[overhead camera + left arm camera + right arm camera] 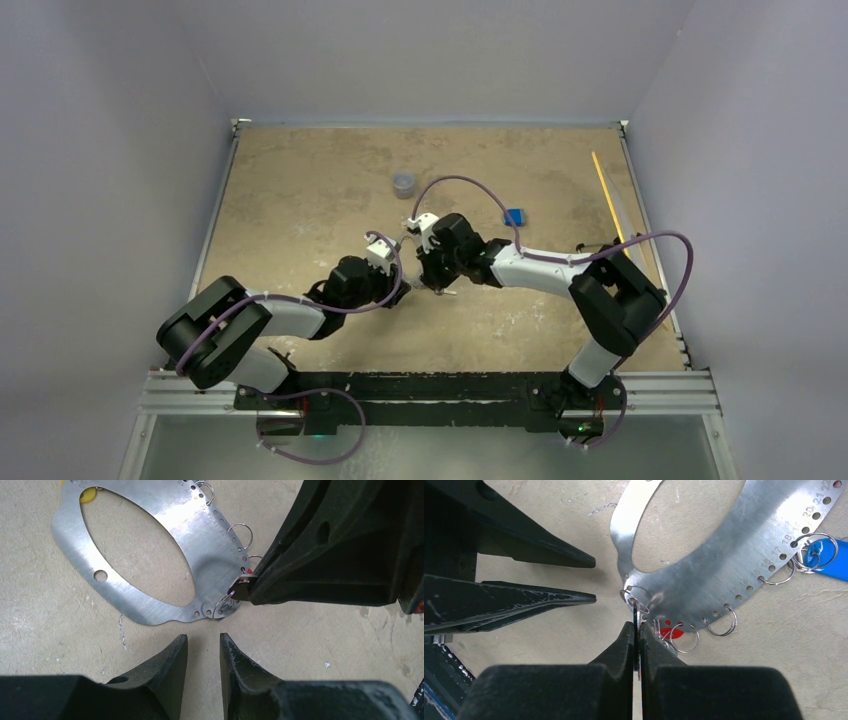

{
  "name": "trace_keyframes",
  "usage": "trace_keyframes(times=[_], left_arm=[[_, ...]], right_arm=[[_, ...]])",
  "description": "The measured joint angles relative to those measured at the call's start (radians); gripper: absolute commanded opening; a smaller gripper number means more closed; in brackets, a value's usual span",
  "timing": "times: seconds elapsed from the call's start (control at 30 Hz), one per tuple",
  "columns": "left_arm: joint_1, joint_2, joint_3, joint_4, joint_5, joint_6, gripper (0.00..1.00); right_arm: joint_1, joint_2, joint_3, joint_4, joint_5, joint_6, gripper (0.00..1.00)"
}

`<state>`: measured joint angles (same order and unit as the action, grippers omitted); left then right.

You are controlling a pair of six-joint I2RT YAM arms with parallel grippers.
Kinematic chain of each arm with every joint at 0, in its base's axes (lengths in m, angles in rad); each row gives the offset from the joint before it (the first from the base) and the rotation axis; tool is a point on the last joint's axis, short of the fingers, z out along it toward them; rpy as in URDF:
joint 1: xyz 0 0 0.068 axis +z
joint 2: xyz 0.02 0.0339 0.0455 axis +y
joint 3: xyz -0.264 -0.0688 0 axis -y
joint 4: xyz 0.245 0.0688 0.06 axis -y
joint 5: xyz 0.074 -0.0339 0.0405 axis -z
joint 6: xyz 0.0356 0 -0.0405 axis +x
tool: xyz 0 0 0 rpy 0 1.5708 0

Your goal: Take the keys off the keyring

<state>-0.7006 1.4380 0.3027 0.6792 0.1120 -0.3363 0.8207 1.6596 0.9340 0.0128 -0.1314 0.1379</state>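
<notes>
Closest to us in the left wrist view are the black fingers of the left gripper. They stand a little apart, with bare tabletop between them and nothing held. Just past their tips the large flat silver-grey oval metal keyring lies flat on the beige speckled table, near its middle and between the two arms.

The right gripper reaches in from the right, and its black fingers are pressed together on a thin dark key that we see edge-on. This key hangs at the near rim of the keyring, where a small red plastic tag shows beside it. Small silver wire split rings sit in the numbered holes along that rim. One of them, further right, carries a blue plastic tag. A bit of yellow shows at the opposite end of the keyring, but we cannot tell what it is.

From above we see a small grey round cup on the far side of the table. A blue rectangular block lies to its right, and a thin yellow stick lies along the right edge.
</notes>
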Motion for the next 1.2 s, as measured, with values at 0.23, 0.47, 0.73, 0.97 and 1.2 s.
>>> trace_keyframes(times=[0.23,0.47,0.73,0.97,1.2], left_arm=[[0.000,0.002,0.000,0.001,0.000,0.007,0.28],[0.000,0.002,0.004,0.000,0.000,0.008,0.28],[0.000,0.002,0.023,0.000,0.016,0.009,0.30],[0.000,0.027,0.063,0.000,0.071,0.044,0.32],[0.000,0.061,0.103,-0.001,0.159,0.103,0.33]], right_arm=[[-0.065,0.013,-0.001,-0.003,-0.100,0.000,0.00],[-0.116,0.017,-0.027,0.008,-0.179,0.003,0.00],[-0.126,0.017,-0.073,0.034,-0.229,0.003,0.00],[-0.126,0.007,-0.106,0.058,-0.249,0.003,0.00],[-0.126,0.007,-0.108,0.061,-0.253,0.003,0.00]])
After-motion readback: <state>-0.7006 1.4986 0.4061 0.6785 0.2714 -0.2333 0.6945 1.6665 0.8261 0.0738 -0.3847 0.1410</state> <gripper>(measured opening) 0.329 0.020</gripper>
